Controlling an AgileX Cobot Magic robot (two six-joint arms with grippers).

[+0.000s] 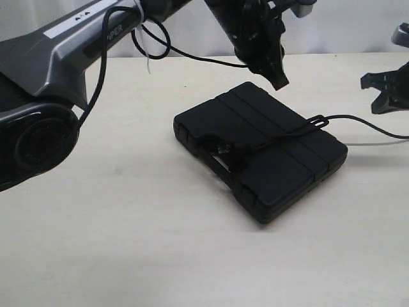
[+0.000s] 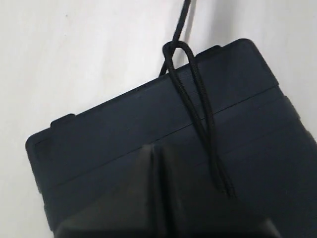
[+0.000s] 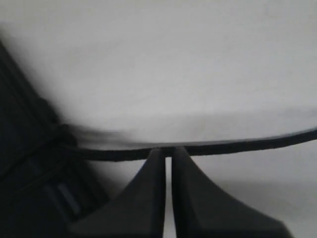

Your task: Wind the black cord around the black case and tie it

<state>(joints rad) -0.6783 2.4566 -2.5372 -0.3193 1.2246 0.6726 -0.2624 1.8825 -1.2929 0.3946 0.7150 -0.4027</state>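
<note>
At table (image 1: 128, 243) centre, the black case (image 1: 259, 150) lies flat. The black cord (image 3: 237, 146) crosses its top, loops at one edge and trails toward the right gripper (image 3: 168, 148). That gripper's jaws are closed with the cord at their tips; a grip cannot be confirmed. The left gripper (image 2: 153, 148) hangs above the case, jaws pressed together.

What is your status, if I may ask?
Left end effector shut over black case. Right end effector shut, black cord at its tips, grip unclear. Nothing blocking.
</note>
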